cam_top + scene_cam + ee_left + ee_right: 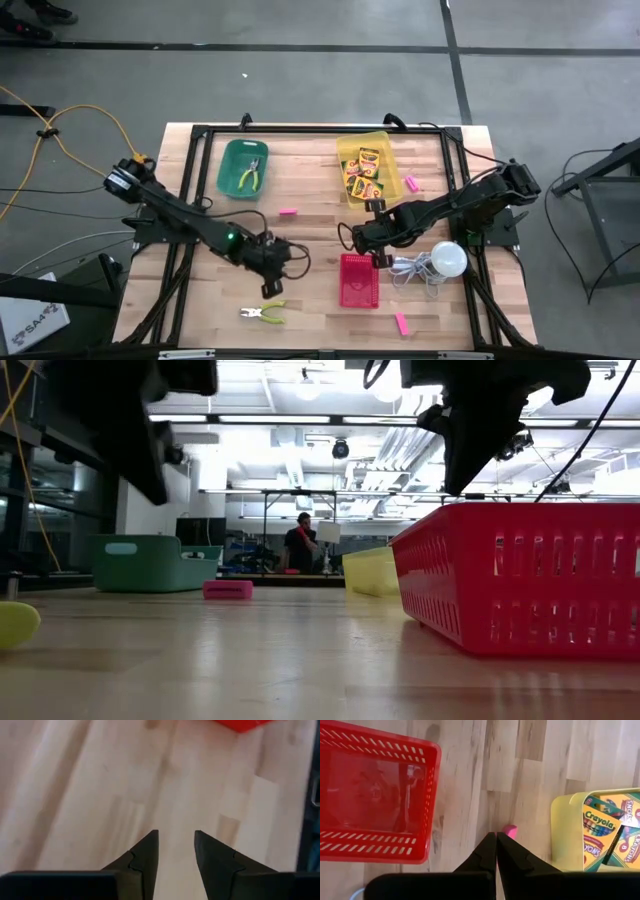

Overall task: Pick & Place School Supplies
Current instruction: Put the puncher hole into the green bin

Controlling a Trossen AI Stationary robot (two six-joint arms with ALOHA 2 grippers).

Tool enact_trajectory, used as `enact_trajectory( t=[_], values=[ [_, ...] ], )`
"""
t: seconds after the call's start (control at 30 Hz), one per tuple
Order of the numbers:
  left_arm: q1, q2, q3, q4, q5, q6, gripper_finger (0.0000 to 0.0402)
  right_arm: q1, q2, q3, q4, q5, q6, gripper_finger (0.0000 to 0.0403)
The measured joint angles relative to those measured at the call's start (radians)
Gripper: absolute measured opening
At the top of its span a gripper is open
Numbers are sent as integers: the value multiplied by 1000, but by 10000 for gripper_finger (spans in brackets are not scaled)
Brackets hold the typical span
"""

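Two dark arms reach inward over a pale wood worktop (pixel 310 190). The right claw (pixel 362 238) hangs above the gap between a red basket (pixel 360 281) and a yellow bin (pixel 364 171), its fingers pressed together with nothing between them. The wrist view shows the basket to one side of the closed tips and the bin to the other.

Crayon boxes (pixel 364 172) fill the yellow bin just beyond the right claw, lying flat with their long axes at mixed angles. "Crayola" is legible on one yellow-and-green face (pixel 599 820), and parts of the word "crayons" on its neighbours.

Several pink erasers lie loose on the wood. One (pixel 288 212) rests crosswise, between the two claws and farther back. One (pixel 411 184) sits just outside the yellow bin, its long axis pointing front to back. One (pixel 400 323) lies near the front edge, past the red basket from the right claw. A pink end (pixel 510 831) shows just beyond the right claw's tips.

The left claw (pixel 290 257) hovers over bare wood, fingers (pixel 145 857) apart and empty, with the red basket's corner ahead of it.
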Motion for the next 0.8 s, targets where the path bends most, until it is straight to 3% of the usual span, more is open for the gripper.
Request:
enact_trajectory(
  t=[0.33, 0.8],
  values=[
    [-71, 0, 0, 5, 37, -62, 170, 0, 0, 0, 8, 0, 1, 2],
    [-137, 145, 96, 2, 30, -59, 168, -2, 0, 0, 23, 0, -2, 2]
  ],
)
